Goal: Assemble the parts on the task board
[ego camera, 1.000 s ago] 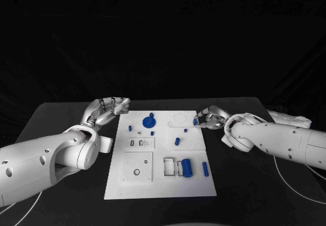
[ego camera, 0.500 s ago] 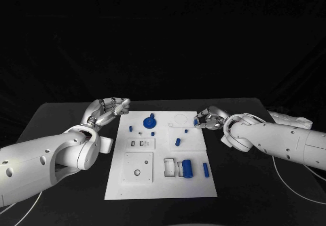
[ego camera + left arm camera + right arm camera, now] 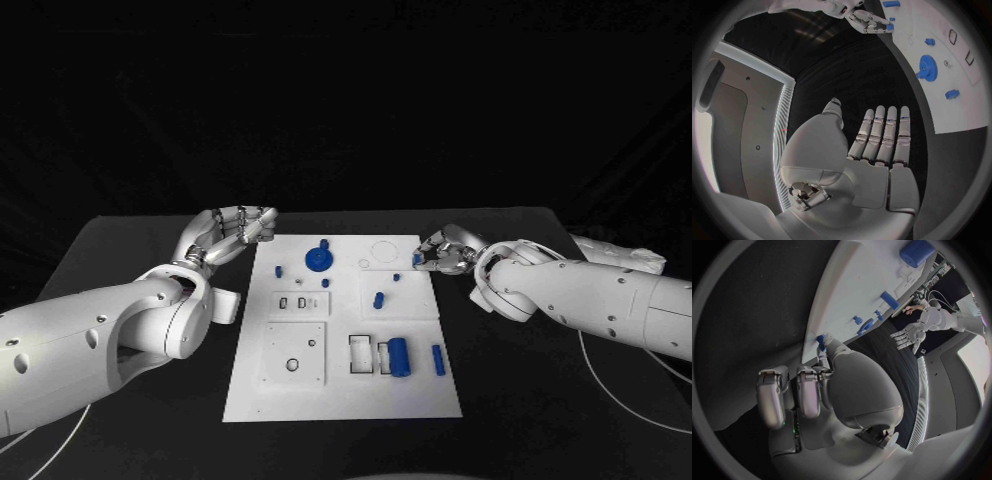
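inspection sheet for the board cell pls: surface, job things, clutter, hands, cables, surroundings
Surface: black table, task board lying flat at its middle.
Job things: blue gear at the board's far end; blue cylinder and slim blue bar nearer the robot; small blue piece mid-board.
Clutter: crumpled whitish plastic at the far right, behind the right arm.
Hands: left hand off the board's far left corner, fingers straight, holding nothing. Right hand at the board's far right edge, pinching a small blue part.
Cables: white cable on the table under the right arm; another under the left arm.
Surroundings: black backdrop.
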### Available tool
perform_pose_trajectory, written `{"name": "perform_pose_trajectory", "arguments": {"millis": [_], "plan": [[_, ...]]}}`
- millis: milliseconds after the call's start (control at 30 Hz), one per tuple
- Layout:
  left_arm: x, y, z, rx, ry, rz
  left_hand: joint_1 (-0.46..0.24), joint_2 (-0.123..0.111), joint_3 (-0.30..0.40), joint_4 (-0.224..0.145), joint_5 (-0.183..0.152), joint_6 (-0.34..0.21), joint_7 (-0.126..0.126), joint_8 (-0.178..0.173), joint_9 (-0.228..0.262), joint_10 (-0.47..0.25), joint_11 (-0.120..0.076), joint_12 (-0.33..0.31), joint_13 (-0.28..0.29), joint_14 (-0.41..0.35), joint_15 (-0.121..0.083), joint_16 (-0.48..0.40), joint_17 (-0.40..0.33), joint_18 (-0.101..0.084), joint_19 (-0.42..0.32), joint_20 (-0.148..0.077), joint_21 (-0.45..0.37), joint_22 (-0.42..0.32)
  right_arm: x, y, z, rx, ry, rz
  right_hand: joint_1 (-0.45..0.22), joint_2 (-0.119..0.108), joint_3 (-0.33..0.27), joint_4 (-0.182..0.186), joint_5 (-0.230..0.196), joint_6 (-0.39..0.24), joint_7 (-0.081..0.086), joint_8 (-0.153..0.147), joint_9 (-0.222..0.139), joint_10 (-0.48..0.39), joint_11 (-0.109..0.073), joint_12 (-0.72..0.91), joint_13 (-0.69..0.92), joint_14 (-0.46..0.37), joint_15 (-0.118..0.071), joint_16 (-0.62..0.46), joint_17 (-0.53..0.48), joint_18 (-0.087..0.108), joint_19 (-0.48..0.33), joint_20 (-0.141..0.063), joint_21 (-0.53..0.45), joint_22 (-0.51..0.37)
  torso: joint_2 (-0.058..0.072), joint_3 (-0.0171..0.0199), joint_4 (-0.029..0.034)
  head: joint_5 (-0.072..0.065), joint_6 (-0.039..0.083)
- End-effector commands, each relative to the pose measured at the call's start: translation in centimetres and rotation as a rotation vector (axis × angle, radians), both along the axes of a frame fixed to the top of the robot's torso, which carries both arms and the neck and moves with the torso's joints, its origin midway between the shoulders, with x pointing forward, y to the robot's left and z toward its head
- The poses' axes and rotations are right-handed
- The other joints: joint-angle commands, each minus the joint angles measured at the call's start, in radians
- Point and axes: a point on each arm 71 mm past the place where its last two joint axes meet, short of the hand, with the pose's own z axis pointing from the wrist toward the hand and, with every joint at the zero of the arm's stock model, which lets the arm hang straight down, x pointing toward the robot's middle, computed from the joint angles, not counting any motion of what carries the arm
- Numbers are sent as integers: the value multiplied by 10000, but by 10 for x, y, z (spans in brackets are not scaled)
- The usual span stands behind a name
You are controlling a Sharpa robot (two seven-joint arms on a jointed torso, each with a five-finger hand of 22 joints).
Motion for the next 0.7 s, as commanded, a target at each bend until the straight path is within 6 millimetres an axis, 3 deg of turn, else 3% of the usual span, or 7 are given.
{"name": "perform_pose_trajectory", "arguments": {"millis": [33, 400, 700], "plan": [[-1, -2, 2, -25, -146, -112, -13, 89, 1, -30, 38, -72, 267, 39, 9, -85, 16, -41, 17, -48, -5, -29, 10, 140, -71, -29, -56, -11, -1, 2, -3, -279, 195, 173, 97, 208, 20, 70, -39, 230, 7, 100, 41, 1086, -40, -68, 2591, 1060, -58, 42, 2628, -67, 1047, -20, 45, 2631, -5, 5, -2, 11, 2], [-1, -1, 2, -21, -148, -91, -8, 91, -13, -29, 53, -78, 268, 52, 13, -85, 16, -40, 19, -48, -4, -28, 13, 140, -72, -30, -57, -14, -2, 3, 0, -122, -228, 23, 123, 257, 18, 78, -55, 339, -18, 115, 40, 1086, -43, -68, 2591, 1060, -53, 42, 2628, -67, 1047, -15, 45, 2631, -5, 0, 4, 20, 4], [-1, -1, 2, -18, -150, -90, -8, 91, -13, -29, 53, -78, 268, 52, 13, -85, 16, -40, 19, -48, -4, -28, 13, 140, -72, -30, -57, -14, -9, 12, 11, 846, -1046, -176, 202, 234, -5, 31, -20, 472, 24, 131, 40, 1086, -30, -68, 2591, 1060, -51, 42, 2628, -67, 1047, -12, 45, 2631, -17, -1, 3, 101, 61]]}}
